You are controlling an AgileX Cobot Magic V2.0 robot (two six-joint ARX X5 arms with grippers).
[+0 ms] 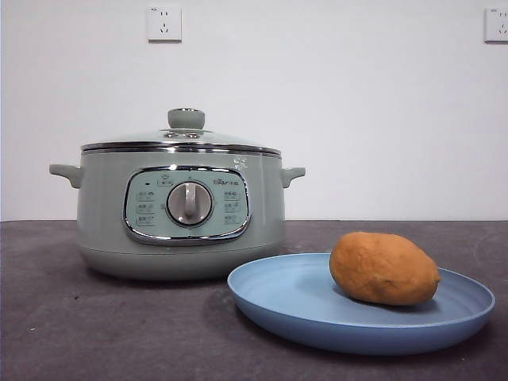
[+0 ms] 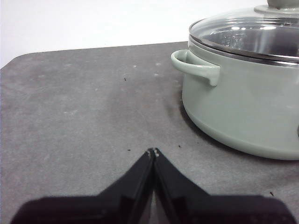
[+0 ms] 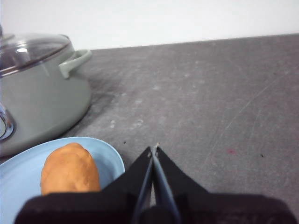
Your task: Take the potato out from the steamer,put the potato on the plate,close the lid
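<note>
The sage-green steamer (image 1: pixel 182 210) stands on the dark table at the left, its glass lid (image 1: pixel 182 136) sitting closed on the chrome rim. The orange-brown potato (image 1: pixel 383 268) lies on the light-blue plate (image 1: pixel 294 298) at the right front. My left gripper (image 2: pixel 153 152) is shut and empty, low over the table beside the steamer's (image 2: pixel 243 107) handle, clear of it. The right gripper (image 3: pixel 154 149) is shut and empty too, just beside the plate (image 3: pixel 105 156) and the potato (image 3: pixel 69 169). Neither arm shows in the front view.
Two wall sockets (image 1: pixel 163 23) sit on the white wall behind. Dark grey table (image 1: pixel 79 333) stretches around the steamer and plate, with its far edge visible in both wrist views.
</note>
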